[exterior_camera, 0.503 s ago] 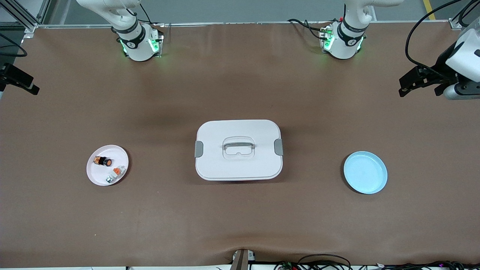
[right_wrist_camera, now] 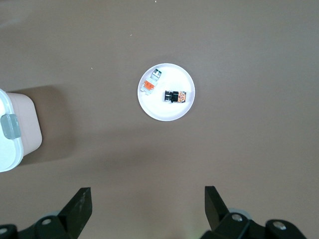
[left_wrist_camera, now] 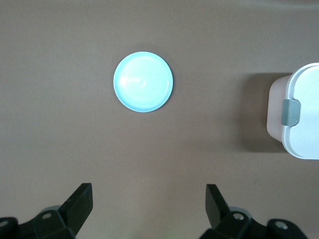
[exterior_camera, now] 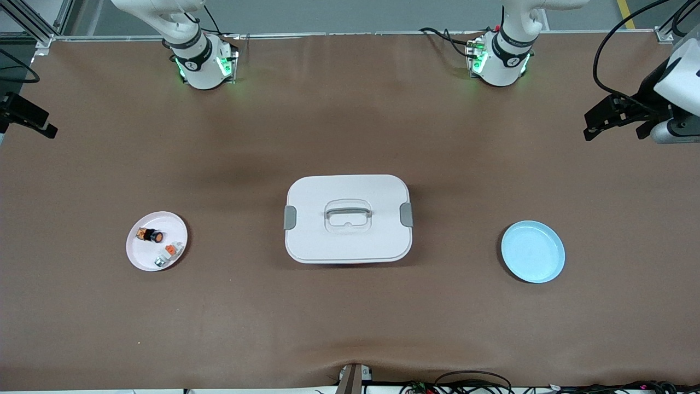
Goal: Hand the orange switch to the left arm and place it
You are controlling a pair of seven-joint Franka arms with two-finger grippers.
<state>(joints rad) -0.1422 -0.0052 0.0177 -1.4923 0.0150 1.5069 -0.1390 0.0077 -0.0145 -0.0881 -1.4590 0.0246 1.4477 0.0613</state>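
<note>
Orange switch [exterior_camera: 150, 236] lies on the pink plate [exterior_camera: 143, 259] toward the right arm's end of the bench [exterior_camera: 350, 317], with a small white-and-grey piece [exterior_camera: 169, 253] carrying an orange tab just beside it on the same plate, nearer to the front camera. I see the box [exterior_camera: 348, 218] with its lid on in the middle of the bench, grey handle on top and a grey latch at each end, standing well apart from both plates. A blue plate [exterior_camera: 533, 251] sits toward the left arm's end.

My left tool [left_wrist_camera: 149, 199] hangs high over bare bench at the left arm's end, its fingers [left_wrist_camera: 79, 201] spread wide with nothing between them; in the front view it shows near the frame edge. My right tool [right_wrist_camera: 147, 199] hangs high over bare bench near the pink plate, likewise spread wide and holding nothing. I see its fingers [right_wrist_camera: 79, 205] in its own wrist view and at the left edge of the front view.
</note>
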